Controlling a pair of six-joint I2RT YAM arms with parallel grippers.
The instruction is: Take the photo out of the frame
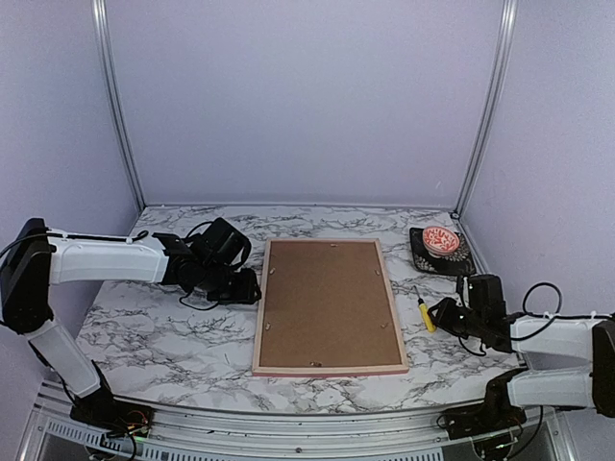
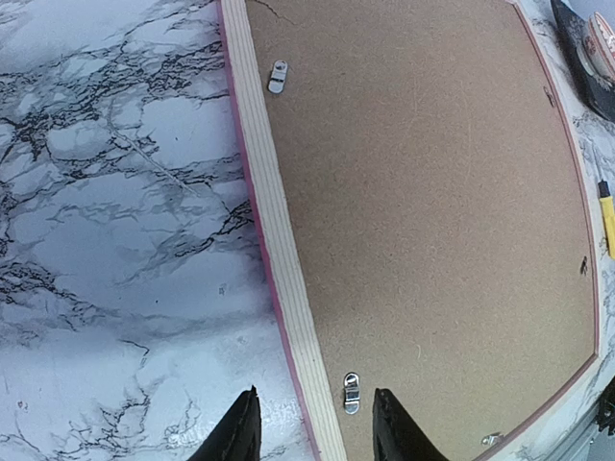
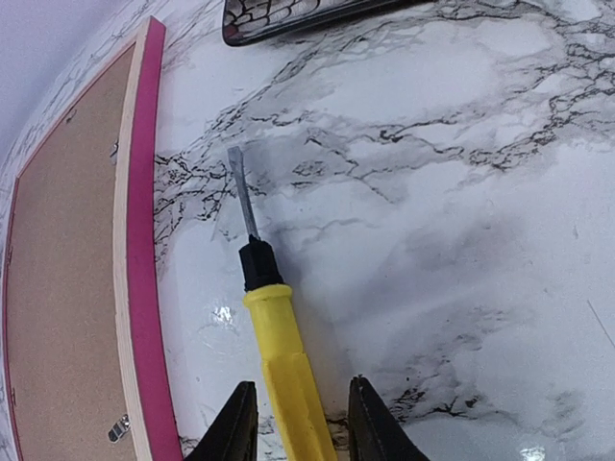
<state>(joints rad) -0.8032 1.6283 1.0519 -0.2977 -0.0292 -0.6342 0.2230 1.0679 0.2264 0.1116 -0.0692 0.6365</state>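
Shows a marble-patterned table [image 1: 173,327] from above, with a large pink picture frame [image 1: 259,309] lying face down at its middle, long sides running from the near edge toward the far edge. Shows only the frame's back: a brown fibreboard backing board [image 1: 327,303] filling it, with small metal turn clips [image 2: 352,392] along the rim. Shows no photo anywhere; presumably hidden under the board, inside the frame.

Places the left gripper [image 2: 312,437] low over the frame's left rail, jaws apart and empty, straddling the rail close to one clip. Places the right gripper [image 3: 298,427] near the table's right edge, fingers on either side of the yellow handle of a flat-blade screwdriver [image 3: 274,327] whose blade rests on the marble, near the frame's right rail. Shows that handle loose, not gripped. Adds a dark tray [image 1: 423,257] at the far right corner.

Reads as an early stage: board in place, nothing lifted out. Leaves undone: raising the board, taking out the photo.
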